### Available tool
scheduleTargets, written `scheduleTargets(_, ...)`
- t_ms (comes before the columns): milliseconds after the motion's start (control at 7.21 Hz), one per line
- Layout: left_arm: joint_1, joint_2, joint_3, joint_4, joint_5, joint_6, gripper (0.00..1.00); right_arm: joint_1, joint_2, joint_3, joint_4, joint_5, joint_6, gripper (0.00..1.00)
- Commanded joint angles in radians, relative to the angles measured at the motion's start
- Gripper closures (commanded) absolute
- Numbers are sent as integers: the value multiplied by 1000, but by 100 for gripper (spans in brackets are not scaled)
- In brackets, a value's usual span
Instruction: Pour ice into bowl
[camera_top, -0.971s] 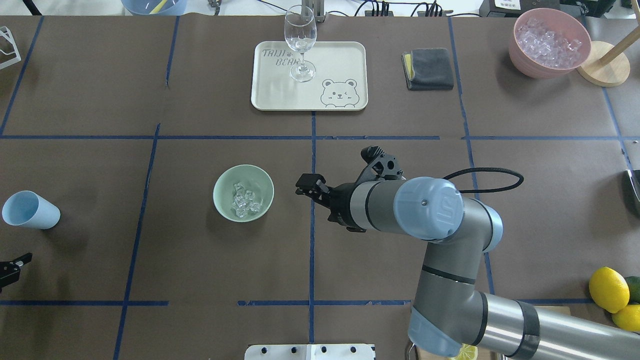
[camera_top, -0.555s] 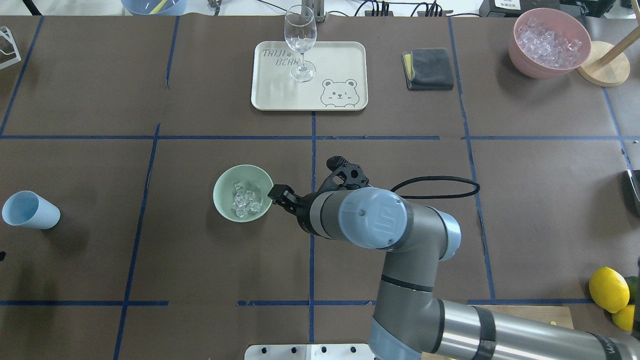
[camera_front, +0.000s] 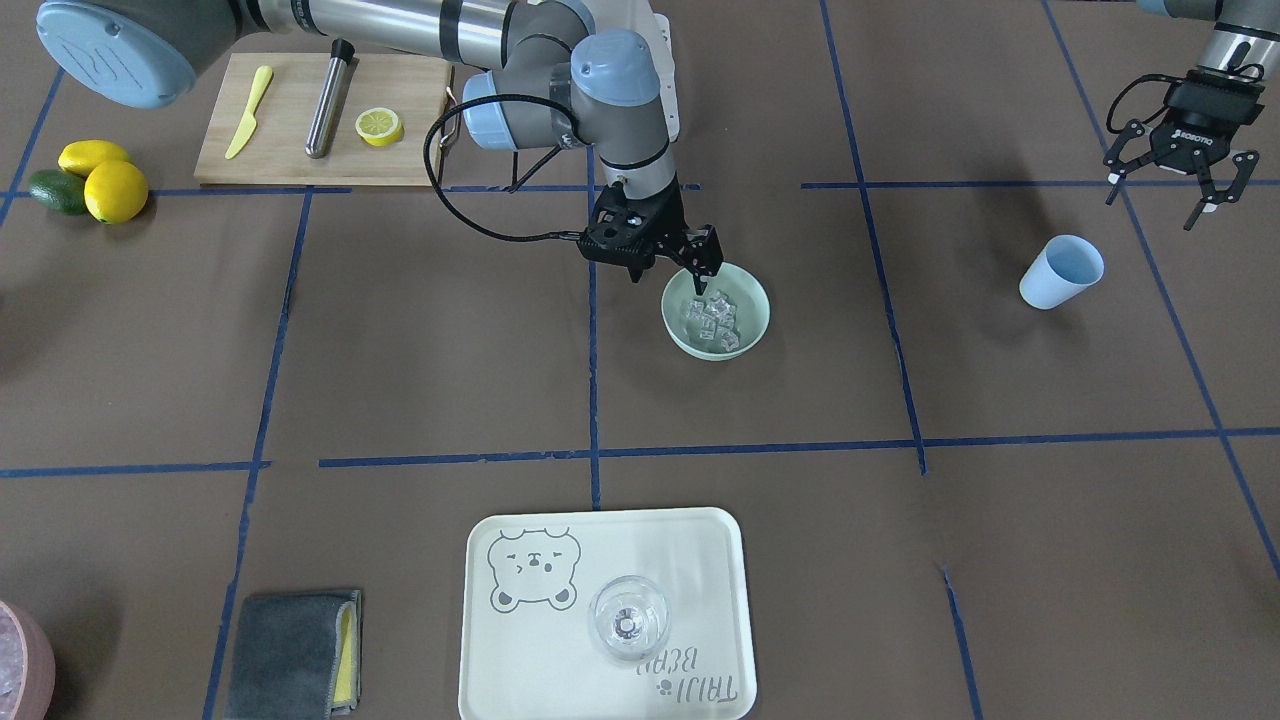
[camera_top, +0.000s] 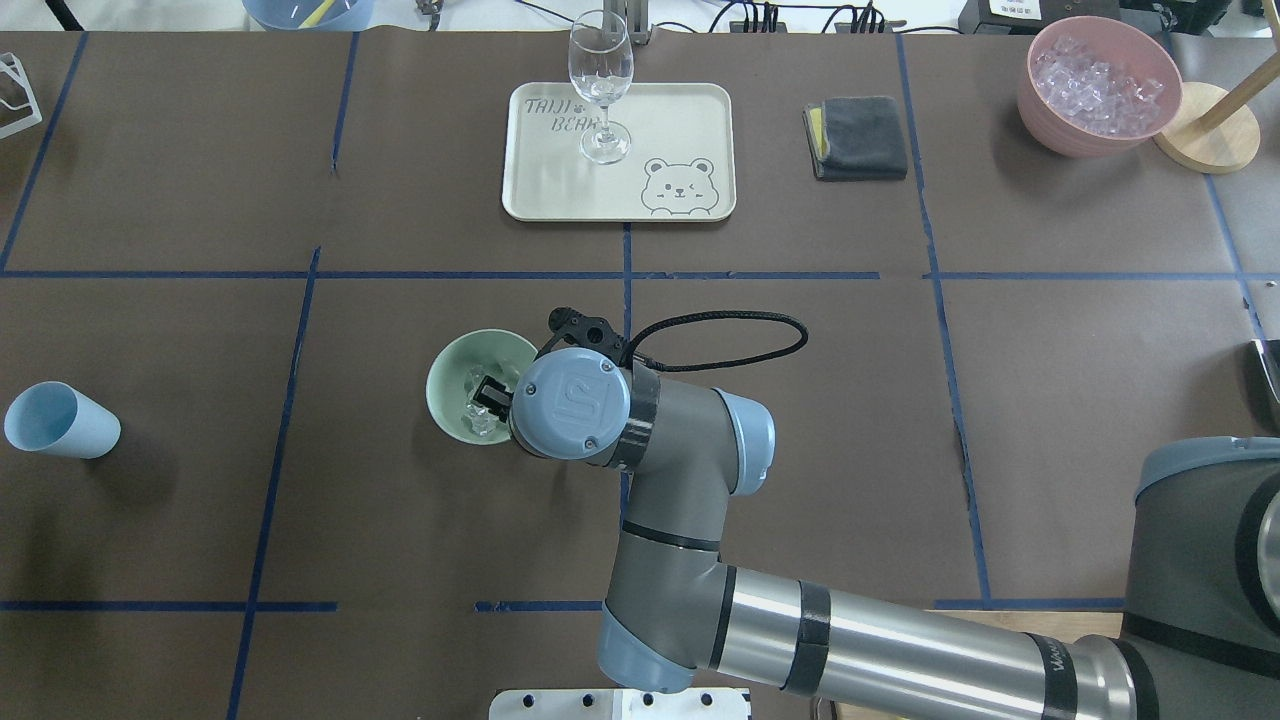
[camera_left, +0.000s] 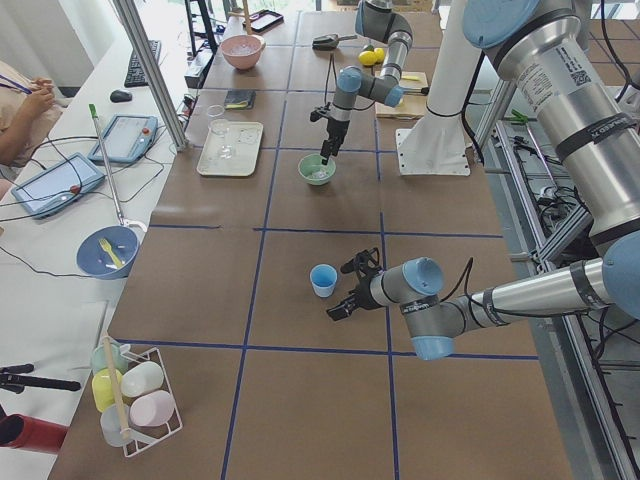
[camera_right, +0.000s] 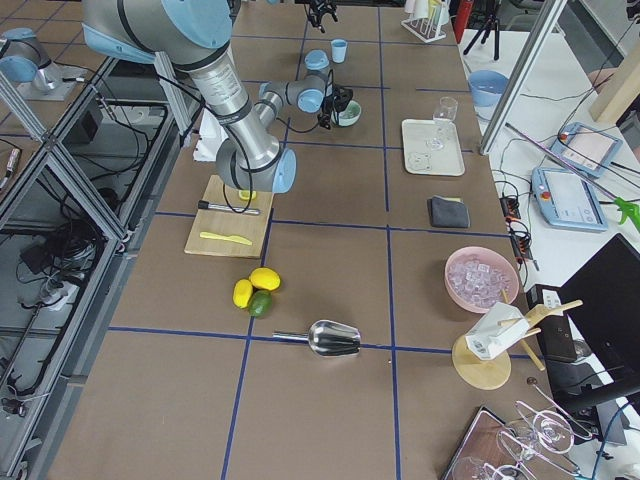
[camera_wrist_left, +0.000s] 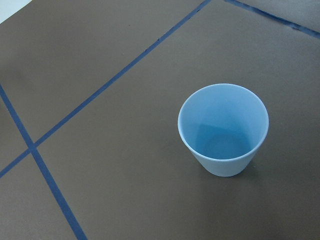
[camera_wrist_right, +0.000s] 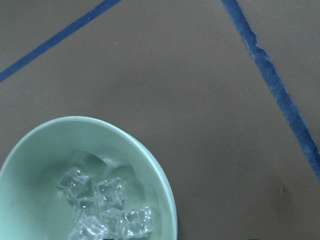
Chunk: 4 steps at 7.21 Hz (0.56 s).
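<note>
Over the last second I've watched the right arm swing in from the picture's right of the overhead view to sit directly above the bowl (camera_top: 445, 385), just left of centre, while the left gripper (camera_front: 1165, 185) has slipped off that view's lower left edge. In the front-facing view the right gripper (camera_front: 668, 275) hangs low at the bowl's upper left rim with its fingers spread: one dips inside, just above the ice (camera_front: 715, 318), the other stands outside the wall, and I can't tell whether either touches. The left gripper, in that view's upper right corner, is spread too and grips nothing. I read this as the pour being finished and the right arm lining up to take the bowl by its rim. The ice, a small heap of clear cubes, lies in the bottom of the bowl, at the lower left of the right wrist view. The light blue cup (camera_front: 1062, 270) stands upright and empty on the worktop, well apart towards the right of the front-facing view. The pink container (camera_top: 1100, 85), upper right overhead, is heaped with finer ice. The wine glass (camera_top: 600, 90) stands on the tray (camera_top: 690, 120), top centre.
</note>
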Motion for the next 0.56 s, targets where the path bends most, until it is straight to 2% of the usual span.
scheduleTargets(0,-3,-6,4,0,5,-2,0,7,55,-19,-120,22,-39,64)
scheduleTargets(139,-3,-18,21,0,17,-8,0,26,64,-19,-137,63,-45,100)
scheduleTargets(416,-3,-20,26,-2,17,-7,0,44,64,-19,-137,90,-70,100)
